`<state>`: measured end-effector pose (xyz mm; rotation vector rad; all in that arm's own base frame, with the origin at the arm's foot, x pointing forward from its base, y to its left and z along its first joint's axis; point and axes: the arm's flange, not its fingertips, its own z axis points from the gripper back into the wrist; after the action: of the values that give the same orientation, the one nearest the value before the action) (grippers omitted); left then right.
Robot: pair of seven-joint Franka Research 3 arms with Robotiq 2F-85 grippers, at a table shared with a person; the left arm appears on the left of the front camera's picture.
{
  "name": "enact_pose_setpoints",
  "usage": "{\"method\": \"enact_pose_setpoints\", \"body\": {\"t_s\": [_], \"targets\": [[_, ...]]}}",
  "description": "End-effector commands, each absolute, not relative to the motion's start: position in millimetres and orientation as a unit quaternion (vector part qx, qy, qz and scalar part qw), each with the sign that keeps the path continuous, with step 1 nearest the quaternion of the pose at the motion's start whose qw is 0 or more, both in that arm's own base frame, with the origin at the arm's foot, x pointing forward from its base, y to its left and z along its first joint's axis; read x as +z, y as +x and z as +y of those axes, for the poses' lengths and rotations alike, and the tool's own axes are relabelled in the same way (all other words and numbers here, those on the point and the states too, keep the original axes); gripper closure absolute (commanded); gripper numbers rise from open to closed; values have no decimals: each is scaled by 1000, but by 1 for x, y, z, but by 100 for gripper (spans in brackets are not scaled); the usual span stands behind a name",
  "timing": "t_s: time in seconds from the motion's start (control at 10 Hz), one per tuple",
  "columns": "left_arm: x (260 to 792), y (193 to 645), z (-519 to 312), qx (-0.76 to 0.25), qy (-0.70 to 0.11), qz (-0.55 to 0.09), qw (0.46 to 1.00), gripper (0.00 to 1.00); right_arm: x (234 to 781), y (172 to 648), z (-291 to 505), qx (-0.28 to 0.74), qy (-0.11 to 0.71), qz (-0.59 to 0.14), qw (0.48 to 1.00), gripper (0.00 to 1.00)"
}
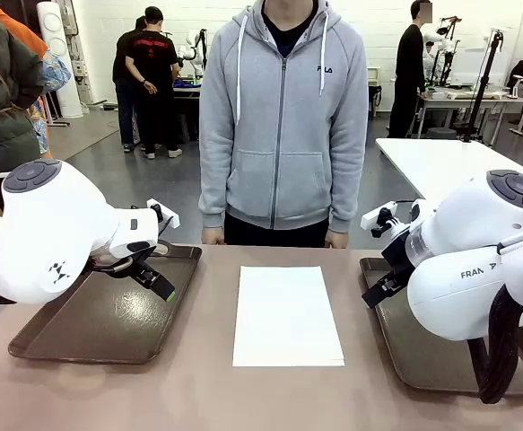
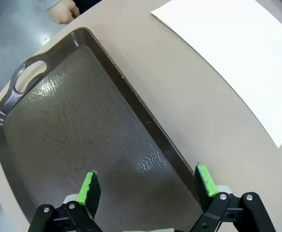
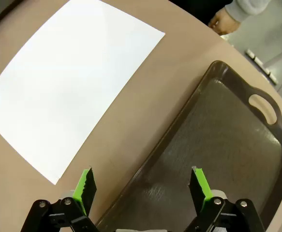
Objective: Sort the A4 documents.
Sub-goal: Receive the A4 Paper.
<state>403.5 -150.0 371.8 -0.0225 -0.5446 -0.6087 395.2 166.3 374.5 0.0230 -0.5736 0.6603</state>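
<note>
A white A4 document (image 1: 288,314) lies flat in the middle of the brown table, between two dark brown trays. It also lies at the upper right of the left wrist view (image 2: 237,58) and upper left of the right wrist view (image 3: 73,87). My left gripper (image 1: 158,283) hovers open over the left tray (image 1: 73,328), with nothing between its green pads (image 2: 88,189). My right gripper (image 3: 141,186) stands open above the inner rim of the right tray (image 3: 228,145), its fingers (image 1: 382,289) holding nothing.
A person in a grey hoodie (image 1: 283,117) stands at the table's far edge, hands (image 1: 213,235) resting near it. Both trays are bare inside. Other people and tables stand far behind.
</note>
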Motion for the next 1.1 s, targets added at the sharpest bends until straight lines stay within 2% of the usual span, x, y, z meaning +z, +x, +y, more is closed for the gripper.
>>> {"method": "enact_pose_setpoints", "body": {"t_s": [0.0, 0.6, 1.0], "targets": [[372, 404, -150, -296, -11, -265, 918, 0, 374, 395, 166, 320, 11, -278, 906, 0], [384, 399, -133, -272, -6, -279, 921, 0, 387, 385, 155, 324, 15, -285, 902, 0], [441, 352, -92, -263, -115, -297, 911, 0, 437, 366, 70, 381, 115, -315, 862, 0]]}}
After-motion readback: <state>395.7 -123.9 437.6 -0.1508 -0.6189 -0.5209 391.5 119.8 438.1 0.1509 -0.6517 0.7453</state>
